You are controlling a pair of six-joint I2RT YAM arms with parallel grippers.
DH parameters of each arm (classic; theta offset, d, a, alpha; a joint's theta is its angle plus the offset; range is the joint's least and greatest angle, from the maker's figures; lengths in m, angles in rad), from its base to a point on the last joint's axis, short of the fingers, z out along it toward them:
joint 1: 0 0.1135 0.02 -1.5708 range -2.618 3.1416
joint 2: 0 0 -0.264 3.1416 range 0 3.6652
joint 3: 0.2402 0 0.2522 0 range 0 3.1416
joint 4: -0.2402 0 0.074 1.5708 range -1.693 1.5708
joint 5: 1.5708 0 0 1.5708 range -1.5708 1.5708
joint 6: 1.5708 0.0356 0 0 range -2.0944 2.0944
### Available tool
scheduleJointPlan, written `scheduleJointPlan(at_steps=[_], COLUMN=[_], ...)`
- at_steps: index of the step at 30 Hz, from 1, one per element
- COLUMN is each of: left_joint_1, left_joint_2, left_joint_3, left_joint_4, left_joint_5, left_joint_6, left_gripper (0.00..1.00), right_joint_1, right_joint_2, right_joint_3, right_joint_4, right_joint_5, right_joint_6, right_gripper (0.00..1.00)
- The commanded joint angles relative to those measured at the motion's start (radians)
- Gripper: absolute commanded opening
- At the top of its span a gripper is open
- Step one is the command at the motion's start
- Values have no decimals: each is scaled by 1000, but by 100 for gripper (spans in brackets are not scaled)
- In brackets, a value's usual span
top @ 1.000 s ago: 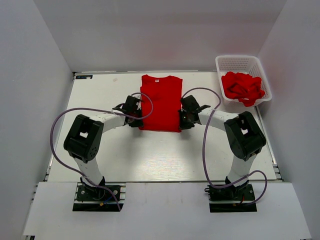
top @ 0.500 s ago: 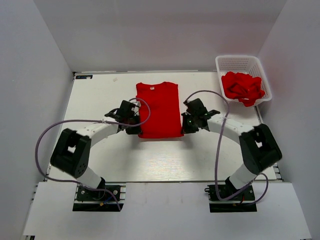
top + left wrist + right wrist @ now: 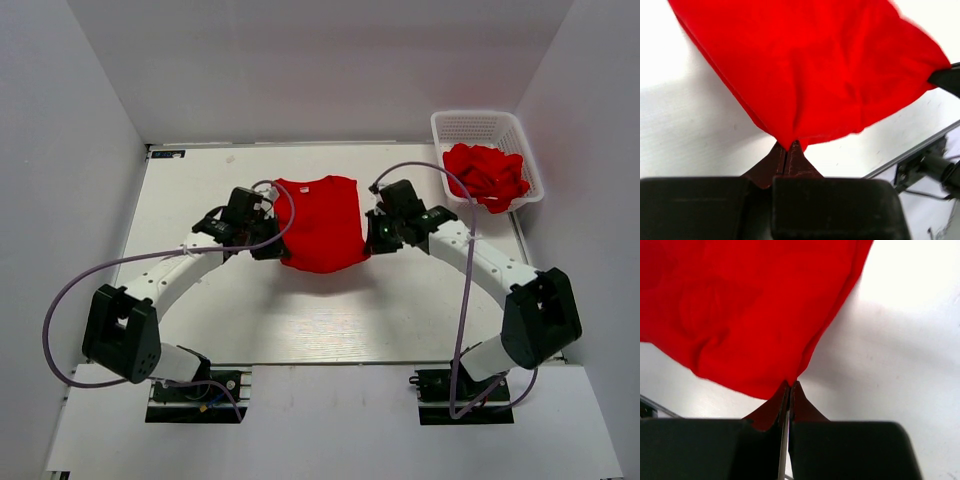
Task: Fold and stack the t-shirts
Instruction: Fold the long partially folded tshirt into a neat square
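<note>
A bright red t-shirt, folded to a narrow shape, hangs between my two grippers above the middle of the table, its near hem lifted and sagging. My left gripper is shut on its near left corner; in the left wrist view the cloth fans out from the pinched tips. My right gripper is shut on the near right corner; in the right wrist view the cloth spreads from the tips. More red t-shirts lie crumpled in the basket.
A white plastic mesh basket stands at the back right of the table. White walls close in the left, back and right sides. The shirt casts a shadow on the white tabletop below it.
Both grippers have moved a little toward the front and risen, carrying the shirt's near corners. The shirt lay flat a second ago; its near half is now off the table and it looks shorter.
</note>
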Motion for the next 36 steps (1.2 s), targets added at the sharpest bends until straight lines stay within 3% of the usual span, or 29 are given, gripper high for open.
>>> scheduleJointPlan(at_steps=[1, 13, 28, 36], left_joint_1=[15, 61, 182, 213], left_joint_2=[4, 211, 466, 593], left_joint_3=[99, 396, 619, 712], left_joint_4=[-12, -82, -15, 45], left_joint_5=[-63, -230, -160, -72], left_joint_6=[-40, -40, -17, 13], left_gripper=[0, 0, 0, 0], right_joint_1=[-9, -66, -162, -193], right_joint_2=[55, 302, 577, 651], right_joint_3=[134, 483, 820, 880], right_joint_4=[-21, -13, -22, 27], right_joint_5=[50, 94, 12, -45], right_joint_6=[-30, -94, -171, -165], right_gripper=[0, 0, 0, 0])
